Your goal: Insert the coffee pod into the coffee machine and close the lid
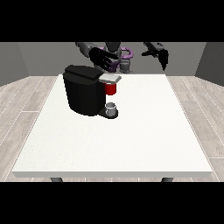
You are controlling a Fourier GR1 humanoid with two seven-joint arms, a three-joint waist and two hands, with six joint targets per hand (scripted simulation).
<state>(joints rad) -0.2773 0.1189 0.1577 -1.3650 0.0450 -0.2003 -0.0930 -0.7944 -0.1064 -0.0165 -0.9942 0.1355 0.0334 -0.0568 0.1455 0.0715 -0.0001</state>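
A black coffee machine (83,89) stands on the left half of the white table (131,135). Its grey lid (110,78) lies low over the head, and a red part (111,89) shows just beneath it. A small grey cup (111,109) sits on the machine's base. The hand at the view's left (103,57) hovers above and behind the lid, fingers spread and relaxed, holding nothing. The hand at the view's right (158,53) hangs raised over the table's far edge, fingers extended, away from the machine. I see no separate coffee pod.
The robot's torso (120,54) stands behind the table's far edge. Wooden floor surrounds the table on all sides. The table's right half and front hold nothing besides the machine at the left.
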